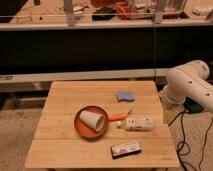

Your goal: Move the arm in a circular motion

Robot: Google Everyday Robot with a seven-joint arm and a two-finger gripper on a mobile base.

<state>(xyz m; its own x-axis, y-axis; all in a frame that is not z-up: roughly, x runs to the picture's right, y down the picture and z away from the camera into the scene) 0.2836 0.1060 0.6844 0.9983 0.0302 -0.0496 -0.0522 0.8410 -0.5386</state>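
Camera view: arm (192,84) beside table (65,102), gripper in frame

The arm (192,87) at 3 o'clock is white with small dark dots – its jaws are in view. The surface (65,105) is pale honey wood, striped by plank seams. Near its centre sits an orange pan (82,129) holding a white cup (93,120). A soft blue sponge (124,95) lies toward 1 o'clock. A white bottle (141,123) with reddish speckled print lies toward 4 o'clock, and a red-and-white box (125,149) at 5 o'clock. Black cables (182,145) trail over speckled beige floor (15,130).
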